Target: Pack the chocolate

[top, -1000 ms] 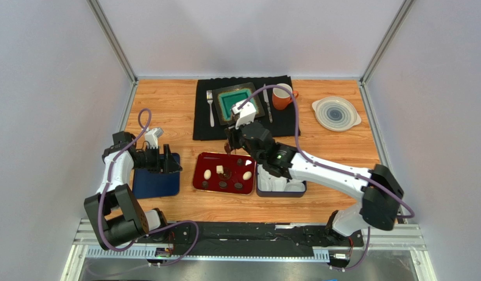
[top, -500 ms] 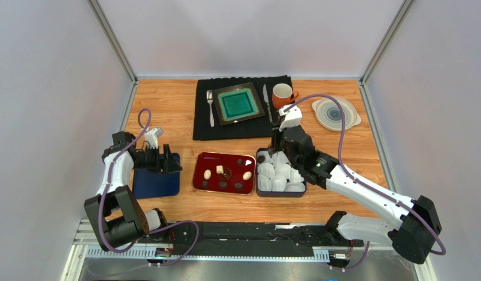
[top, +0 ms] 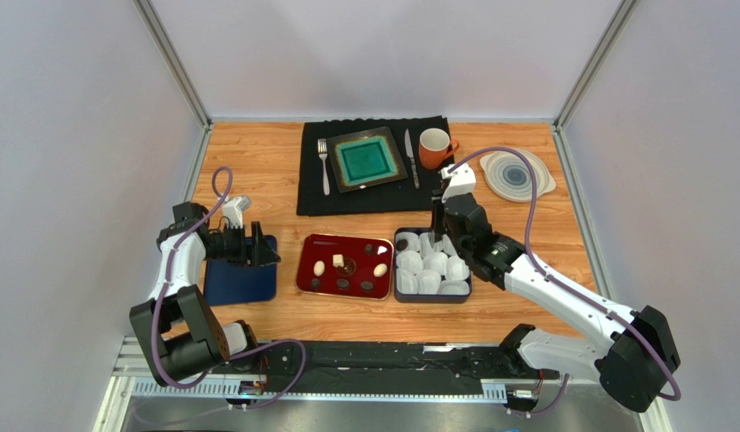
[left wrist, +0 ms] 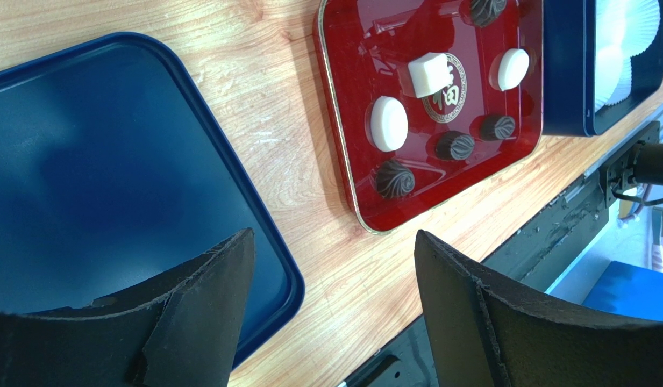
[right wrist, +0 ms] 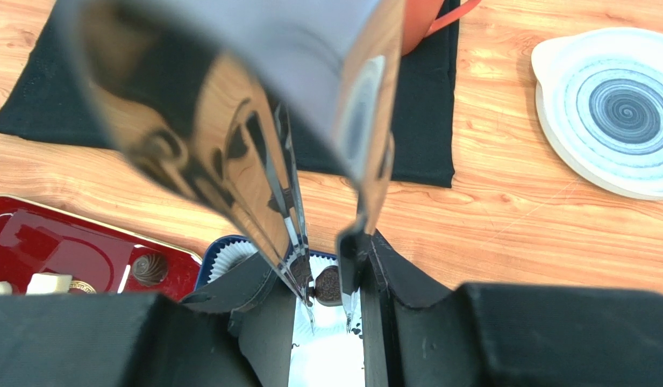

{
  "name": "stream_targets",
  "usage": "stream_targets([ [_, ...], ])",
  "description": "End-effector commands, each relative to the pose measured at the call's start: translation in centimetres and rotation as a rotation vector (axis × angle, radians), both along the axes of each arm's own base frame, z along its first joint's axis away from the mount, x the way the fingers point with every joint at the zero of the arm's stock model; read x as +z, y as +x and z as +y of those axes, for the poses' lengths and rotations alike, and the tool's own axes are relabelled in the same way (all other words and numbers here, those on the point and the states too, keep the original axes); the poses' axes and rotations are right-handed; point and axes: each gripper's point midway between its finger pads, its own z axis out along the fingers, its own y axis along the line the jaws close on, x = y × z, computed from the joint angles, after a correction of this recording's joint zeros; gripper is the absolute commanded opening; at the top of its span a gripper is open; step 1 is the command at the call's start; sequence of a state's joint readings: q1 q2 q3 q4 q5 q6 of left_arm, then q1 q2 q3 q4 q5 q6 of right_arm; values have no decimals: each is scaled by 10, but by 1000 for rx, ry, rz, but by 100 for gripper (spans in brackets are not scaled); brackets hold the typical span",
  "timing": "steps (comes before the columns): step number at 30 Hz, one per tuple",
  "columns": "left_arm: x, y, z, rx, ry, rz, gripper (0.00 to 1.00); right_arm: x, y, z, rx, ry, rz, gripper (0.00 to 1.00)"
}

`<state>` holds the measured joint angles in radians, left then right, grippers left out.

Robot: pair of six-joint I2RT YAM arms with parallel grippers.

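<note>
Your right hand (top: 437,225) is squeezing shiny metal tongs (right wrist: 229,121) pinching a ridged dark round chocolate (right wrist: 328,284) just above the pleated white paper cups (right wrist: 229,258) (glossy blue box (top: 433,300)), while your left hand (left wrist: 333,242) is hovering wide open, empty.

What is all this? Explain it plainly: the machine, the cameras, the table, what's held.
Two robot arms are bolted at a table's near edge. The wide picture looks down from above; the other two come from a camera on each wrist. On the table: a red tray of dark and white chocolates, a blue box of white paper cups, a blue lid, a teal plate, an orange mug. The left gripper hangs open and empty over the lid's edge. The right gripper clamps metal tongs, which pinch a dark chocolate above the box.
</note>
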<state>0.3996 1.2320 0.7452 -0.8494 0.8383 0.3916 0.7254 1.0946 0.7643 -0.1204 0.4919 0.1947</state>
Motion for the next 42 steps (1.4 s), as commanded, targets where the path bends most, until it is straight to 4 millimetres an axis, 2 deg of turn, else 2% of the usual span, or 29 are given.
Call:
stream_targets([
  [1,15,10,1,-12,-2,-61,81,6,6,5,0,43,-23,27],
  [13,16,11,2,-10,0,-59,81,4,8,12,14,58,-17,43],
  [21,16,10,2,-11,0,-58,81,9,7,9,8,59,-29,44],
  [25,16,9,1,-11,-1,-57,81,22,6,15,43,76,-43,40],
  [30,16,10,1,-9,-3,-59,81,62,3,27,104,151,-99,39],
  [34,17,9,1,-9,-7,-59,81,80,-3,43,157,157,-123,39],
  [42,17,8,0,-11,-3,-61,81,83,-14,91,259,165,-118,39],
])
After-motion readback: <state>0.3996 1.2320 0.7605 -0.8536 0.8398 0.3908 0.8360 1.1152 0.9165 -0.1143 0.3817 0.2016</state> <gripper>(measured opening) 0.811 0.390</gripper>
